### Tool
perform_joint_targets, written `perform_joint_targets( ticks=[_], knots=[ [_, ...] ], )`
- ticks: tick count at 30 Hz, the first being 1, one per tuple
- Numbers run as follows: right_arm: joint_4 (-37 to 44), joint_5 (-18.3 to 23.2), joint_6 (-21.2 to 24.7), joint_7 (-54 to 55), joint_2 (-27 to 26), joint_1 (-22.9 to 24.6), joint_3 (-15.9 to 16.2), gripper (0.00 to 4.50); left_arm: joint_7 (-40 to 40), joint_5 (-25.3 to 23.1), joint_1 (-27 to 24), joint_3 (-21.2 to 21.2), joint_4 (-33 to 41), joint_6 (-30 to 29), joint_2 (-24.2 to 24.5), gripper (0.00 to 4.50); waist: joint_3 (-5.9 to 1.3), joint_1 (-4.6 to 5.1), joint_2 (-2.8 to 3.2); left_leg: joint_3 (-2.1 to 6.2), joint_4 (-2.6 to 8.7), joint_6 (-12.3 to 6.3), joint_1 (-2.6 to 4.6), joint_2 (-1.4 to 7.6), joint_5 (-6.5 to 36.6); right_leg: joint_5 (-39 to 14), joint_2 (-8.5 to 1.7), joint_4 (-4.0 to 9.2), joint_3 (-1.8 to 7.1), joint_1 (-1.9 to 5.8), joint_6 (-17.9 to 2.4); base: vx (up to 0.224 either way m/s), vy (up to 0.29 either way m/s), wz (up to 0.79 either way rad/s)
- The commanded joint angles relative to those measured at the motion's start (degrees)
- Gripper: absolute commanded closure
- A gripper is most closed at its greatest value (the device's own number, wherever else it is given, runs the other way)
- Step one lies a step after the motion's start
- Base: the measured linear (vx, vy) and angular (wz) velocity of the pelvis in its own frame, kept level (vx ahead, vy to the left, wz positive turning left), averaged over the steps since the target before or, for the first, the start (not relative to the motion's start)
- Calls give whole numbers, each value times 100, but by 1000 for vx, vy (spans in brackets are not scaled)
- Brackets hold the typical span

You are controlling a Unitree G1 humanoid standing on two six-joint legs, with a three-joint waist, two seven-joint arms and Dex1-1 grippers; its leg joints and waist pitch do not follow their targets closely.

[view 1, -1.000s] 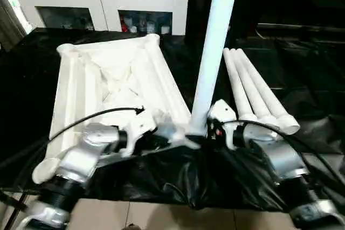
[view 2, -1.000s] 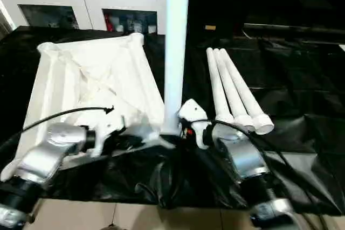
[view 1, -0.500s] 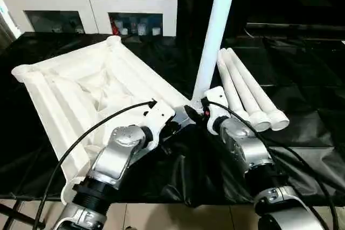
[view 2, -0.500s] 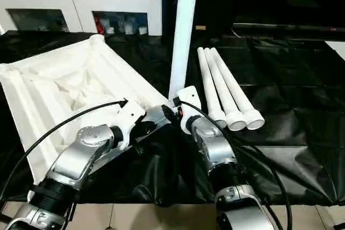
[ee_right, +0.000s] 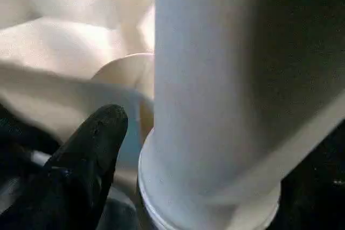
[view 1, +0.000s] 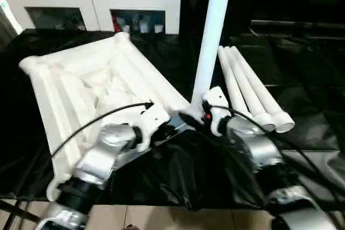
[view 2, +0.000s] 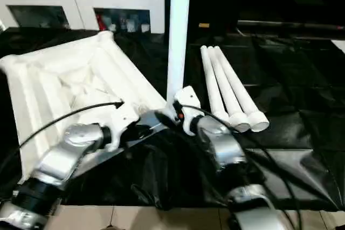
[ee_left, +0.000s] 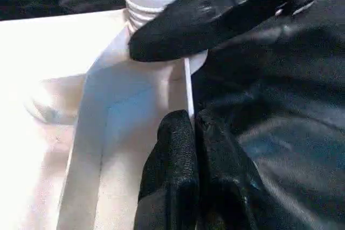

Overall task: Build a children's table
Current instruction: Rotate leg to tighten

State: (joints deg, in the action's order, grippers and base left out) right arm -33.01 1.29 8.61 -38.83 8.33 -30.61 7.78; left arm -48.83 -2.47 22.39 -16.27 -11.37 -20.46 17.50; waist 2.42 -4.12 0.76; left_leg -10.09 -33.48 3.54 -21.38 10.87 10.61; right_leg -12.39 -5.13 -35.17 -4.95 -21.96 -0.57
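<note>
The children's table top [view 1: 91, 84] lies upside down on the black cloth, ribs up. One white leg [view 1: 213, 30] stands upright in its near right corner socket. My left gripper [view 1: 173, 131] is shut on the thin rim of the top just beside that socket; the pinch shows in the left wrist view [ee_left: 192, 125]. My right gripper [view 1: 192, 116] sits at the leg's base with its jaws open around it. One finger [ee_right: 97, 138] stands a little apart from the leg [ee_right: 215, 79]. Three more legs [view 1: 248, 87] lie side by side to the right.
A white cabinet [view 1: 97, 4] with glass doors stands behind the table. The black cloth [view 1: 307, 79] covers the work surface and hangs over its near edge, with tiled floor [view 1: 161, 222] below. Cables run along both forearms.
The table top's far end has swung left about the near corner that my left gripper holds. My right gripper's jaws have spread wider at the leg's base. The camera has shifted too.
</note>
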Motion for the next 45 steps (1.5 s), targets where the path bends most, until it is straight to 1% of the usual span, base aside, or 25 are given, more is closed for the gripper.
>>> perform_joint_targets(
  ticks=[1, 2, 7, 8, 11, 14, 16, 19, 24, 25, 27, 28, 29, 30, 32, 33, 34, 36, 38, 39, 40, 41, 43, 44, 45],
  knots=[
    [444, 32, 49, -725, 184, 109, 386, 57, -560, 120, -54, -342, 45, 209, 79, 450, -320, -27, -19, 74, 388, -305, 71, 248, 814, -75, -345, 359, 300, 279, -1335, 0, 0, 0],
    [451, 34, 51, -741, 192, 113, 390, 57, -569, 122, -54, -341, 45, 213, 85, 450, -323, -45, -2, 67, 387, -315, 72, 257, 851, -144, -360, 351, 316, 266, -1319, 0, 0, 0],
    [840, 170, 203, -1581, 621, 292, 599, 57, -1155, 271, -74, -372, 39, 471, 438, 450, -309, -108, -11, 66, 402, -273, 91, 268, 970, -437, -365, 375, 324, 245, -1273, 0, 0, 0],
    [910, 196, 237, -1700, 683, 317, 635, 91, -1283, 282, -73, -400, 29, 486, 523, 450, -316, -111, -6, 67, 398, -261, 88, 272, 907, -346, -363, 352, 324, 248, -1287, 0, 0, 0],
    [932, 222, 207, -1768, 716, 315, 644, 94, -1497, 298, -61, -436, -3, 535, 646, 450, -317, -103, -7, 66, 400, -248, 88, 266, 915, -317, -361, 348, 317, 243, -1333, 0, 0, 0],
    [1025, 258, 270, -1917, 758, 339, 701, 133, -1697, 319, -31, -483, -86, 594, 739, 450, -318, -102, 4, 69, 402, -218, 90, 265, 917, -321, -361, 345, 317, 247, -1346, 0, 0, 0],
    [1065, 263, 292, -1956, 773, 352, 722, 138, -1747, 323, -23, -497, -112, 618, 762, 450, -321, -106, 2, 68, 398, -216, 91, 262, 906, -309, -360, 343, 317, 248, -1345, 0, 0, 0],
    [1147, 278, 360, -2054, 783, 391, 778, 169, -1840, 302, -4, -542, -184, 653, 801, 450, -326, -111, -4, 67, 394, -224, 91, 264, 867, -243, -362, 336, 318, 254, -1357, 0, 0, 0],
    [1254, 345, 426, -2082, 740, 484, 773, 178, -1846, 322, 4, -541, -233, 672, 774, 450, -321, -111, -6, 65, 396, -211, 95, 267, 908, -351, -369, 341, 319, 248, -1358, 0, 0, 0],
    [1180, 379, 445, -1931, 632, 476, 688, 178, -1728, 315, 7, -511, -228, 598, 703, 450, -320, -107, -5, 65, 397, -204, 92, 265, 922, -374, -369, 344, 322, 248, -1356, 0, 0, 0],
    [868, 252, 270, -1348, 396, 392, 530, 178, -1369, 211, 45, -450, -272, 452, 529, 450, -296, -91, -13, 64, 417, -147, 96, 262, 1029, -571, -369, 370, 325, 234, -1341, 0, 0, 0],
    [803, 224, 233, -1227, 348, 374, 499, 178, -1296, 189, 53, -438, -281, 423, 494, 450, -289, -81, -15, 68, 430, -72, 99, 265, 1165, -806, -386, 395, 329, 234, -1301, 0, 0, 0],
    [459, 188, 222, -576, 76, 255, 280, 178, -708, 108, 141, -283, -381, 155, 198, 450, -286, -81, -16, 73, 434, -40, 104, 260, 1228, -945, -390, 410, 327, 234, -1265, 0, 0, 0],
    [447, 187, 222, -554, 67, 252, 273, 178, -689, 105, 144, -278, -384, 147, 188, 450, -273, -55, -25, 66, 446, 34, 117, 266, 1317, -1133, -391, 421, 341, 212, -1238, 0, 0, 0],
    [-45, 180, 282, 486, -418, 88, -49, 179, 356, 23, 305, 2, -494, -344, -399, 450, -263, -63, -27, 92, 459, 132, 141, 258, 1503, -1689, -411, 498, 329, 206, -1086, 0, 0, 0],
    [-238, 151, 279, 938, -637, 19, -138, 180, 743, -6, 346, 76, -467, -533, -667, 450, -274, -53, -30, 83, 450, 151, 138, 262, 1503, -1697, -410, 482, 336, 206, -1063, -51, 0, -2],
    [-296, 134, 269, 1095, -715, -3, -154, 180, 860, -18, 356, 88, -447, -579, -760, 450, -267, -51, -30, 104, 464, 175, 137, 260, 1541, -1843, -411, 521, 325, 193, -976, 0, 0, 0],
    [-433, 83, 257, 1469, -886, -66, -185, 180, 1065, -52, 380, 76, -399, -661, -958, 450, -284, -52, -42, 103, 466, 136, 106, 259, 1419, -1676, -403, 505, 328, 199, -921, 0, 0, 0],
    [-529, 76, 214, 1583, -1052, -115, -170, 180, 1147, -76, 407, -18, -361, -685, -1150, 450, -294, -43, -38, 96, 457, 82, 97, 253, 1294, -1415, -387, 493, 327, 195, -931, 0, 0, 0],
    [-529, 76, 214, 1583, -1052, -115, -170, 145, 1147, -76, 407, -18, -361, -685, -1150, 450, -303, -53, -43, 87, 443, 40, 92, 247, 1208, -1220, -375, 480, 328, 203, -941, 0, 0, 0],
    [-555, 88, 189, 1544, -1107, -125, -172, 145, 1147, -86, 414, -53, -354, -677, -1206, 450, -306, -59, -37, 85, 441, 18, 88, 247, 1169, -1124, -376, 469, 329, 205, -956, 0, 0, 0],
    [-543, 122, 183, 1472, -1136, -132, -186, 110, 1097, -100, 422, -111, -357, -641, -1229, 450, -309, -62, -21, 85, 437, -16, 76, 244, 1103, -972, -369, 451, 324, 213, -980, 0, 0, 0],
    [-556, 138, 150, 1394, -1139, -173, -228, 108, 983, -131, 425, -193, -360, -582, -1204, 450, -313, -54, -22, 84, 435, -53, 68, 246, 1049, -771, -366, 433, 326, 220, -1029, 0, 0, 0],
    [-569, 111, 116, 1388, -1120, -188, -221, 88, 950, -135, 421, -208, -354, -560, -1183, 450, -308, -53, -5, 85, 438, -52, 74, 244, 1072, -756, -364, 433, 319, 222, -1056, 0, 0, 0],
    [-590, 35, 17, 1332, -1035, -226, -195, 88, 858, -134, 400, -222, -313, -557, -1096, 450, -308, -50, 3, 85, 440, -47, 80, 248, 1103, -764, -362, 435, 320, 217, -1065, 0, 0, 0]
  ],
)
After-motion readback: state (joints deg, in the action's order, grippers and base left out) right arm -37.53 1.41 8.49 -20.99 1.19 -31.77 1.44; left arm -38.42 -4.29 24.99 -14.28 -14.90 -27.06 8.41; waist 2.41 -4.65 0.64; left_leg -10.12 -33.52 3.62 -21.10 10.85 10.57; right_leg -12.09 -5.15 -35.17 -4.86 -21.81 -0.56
